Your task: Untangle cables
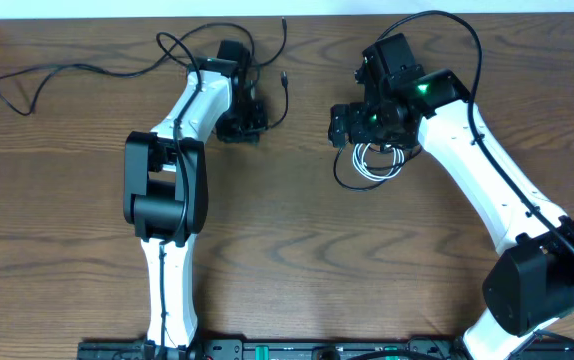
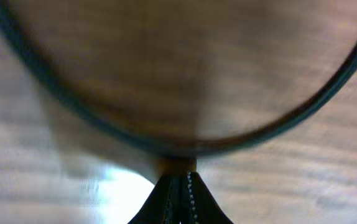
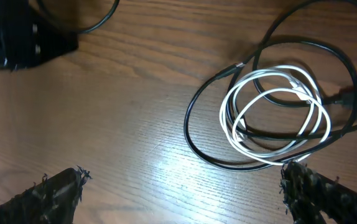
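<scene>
Counter (image 1: pixel 287 250) of brown wood grain fills every view. Two white-and-black arms reach up it from the near edge. The left arm (image 1: pixel 167 190) slants toward the far middle, and the right arm (image 1: pixel 487 190) bends in from the right to meet it, the two wrists near each other but apart.

The left gripper (image 2: pixel 180 180) is closed, its fingertips pressed together low over the wood. In its wrist view a blurred black cord sweeps in a wide arc and dips right at the tips. Whether the jaws pinch it cannot be told. The right gripper (image 3: pixel 185 173) stands wide open and holds nothing. Its two dark fingers (image 3: pixel 48 193) sit at the lower corners of its wrist view with bare wood between them.

The long black cable (image 1: pixel 87 65) trails across the far left of the counter. It doubles back in a narrow loop at its left end and runs right to the left gripper. More thin black strands curl around that wrist, and one ends in a small plug (image 1: pixel 283 80) just to its right.

The coiled black cable (image 3: pixel 194 134) lies under the right wrist in loose rings, nearer the right finger than the left. The white cable (image 3: pixel 272 93), the shortest, is looped several times inside those rings and crosses them. A dark plug (image 3: pixel 352 96) rests at the coil's right edge, too blurred to tell whose end it is.
</scene>
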Robot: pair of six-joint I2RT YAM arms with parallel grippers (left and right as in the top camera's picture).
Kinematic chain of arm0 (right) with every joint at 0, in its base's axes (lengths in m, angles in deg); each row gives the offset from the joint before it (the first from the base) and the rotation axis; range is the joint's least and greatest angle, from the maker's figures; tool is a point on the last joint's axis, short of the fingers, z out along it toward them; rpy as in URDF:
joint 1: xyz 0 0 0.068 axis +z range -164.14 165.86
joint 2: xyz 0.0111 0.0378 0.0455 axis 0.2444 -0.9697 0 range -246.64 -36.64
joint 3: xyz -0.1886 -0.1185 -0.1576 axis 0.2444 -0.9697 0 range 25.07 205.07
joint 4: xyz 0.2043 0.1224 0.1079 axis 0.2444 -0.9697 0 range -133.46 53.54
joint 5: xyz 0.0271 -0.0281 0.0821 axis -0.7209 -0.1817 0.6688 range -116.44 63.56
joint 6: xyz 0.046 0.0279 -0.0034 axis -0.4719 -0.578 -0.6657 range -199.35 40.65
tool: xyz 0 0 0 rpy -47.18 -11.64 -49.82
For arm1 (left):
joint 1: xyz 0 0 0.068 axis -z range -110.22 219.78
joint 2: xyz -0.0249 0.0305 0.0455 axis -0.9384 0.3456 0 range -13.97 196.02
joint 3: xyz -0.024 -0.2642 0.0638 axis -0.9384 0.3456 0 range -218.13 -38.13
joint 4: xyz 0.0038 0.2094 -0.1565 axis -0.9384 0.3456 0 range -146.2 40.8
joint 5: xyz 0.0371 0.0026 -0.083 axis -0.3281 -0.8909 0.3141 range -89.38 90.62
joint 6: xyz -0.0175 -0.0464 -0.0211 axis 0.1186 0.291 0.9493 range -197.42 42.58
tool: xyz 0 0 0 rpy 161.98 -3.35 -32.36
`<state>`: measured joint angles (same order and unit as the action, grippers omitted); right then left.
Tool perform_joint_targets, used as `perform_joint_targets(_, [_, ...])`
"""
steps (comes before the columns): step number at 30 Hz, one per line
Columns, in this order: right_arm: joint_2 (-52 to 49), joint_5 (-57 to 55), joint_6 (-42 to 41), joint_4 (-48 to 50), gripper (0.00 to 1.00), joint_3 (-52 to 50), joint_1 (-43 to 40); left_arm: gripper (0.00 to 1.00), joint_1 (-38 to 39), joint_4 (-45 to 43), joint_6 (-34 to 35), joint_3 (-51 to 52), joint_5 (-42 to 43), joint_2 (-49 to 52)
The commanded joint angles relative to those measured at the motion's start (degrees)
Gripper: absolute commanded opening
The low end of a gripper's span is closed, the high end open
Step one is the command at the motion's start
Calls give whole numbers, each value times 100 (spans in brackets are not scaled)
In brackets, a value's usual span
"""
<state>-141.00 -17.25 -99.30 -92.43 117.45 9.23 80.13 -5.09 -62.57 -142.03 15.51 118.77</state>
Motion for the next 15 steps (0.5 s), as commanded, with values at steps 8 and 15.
perform_joint_targets(8, [-35,-26,-11,-107,99,-39,20,8,-72,-1445,-177,184,-407,796])
perform_joint_targets(15, [-35,-26,-11,-111,99,-39,20,8,-442,-1816,-212,-483,-400,772])
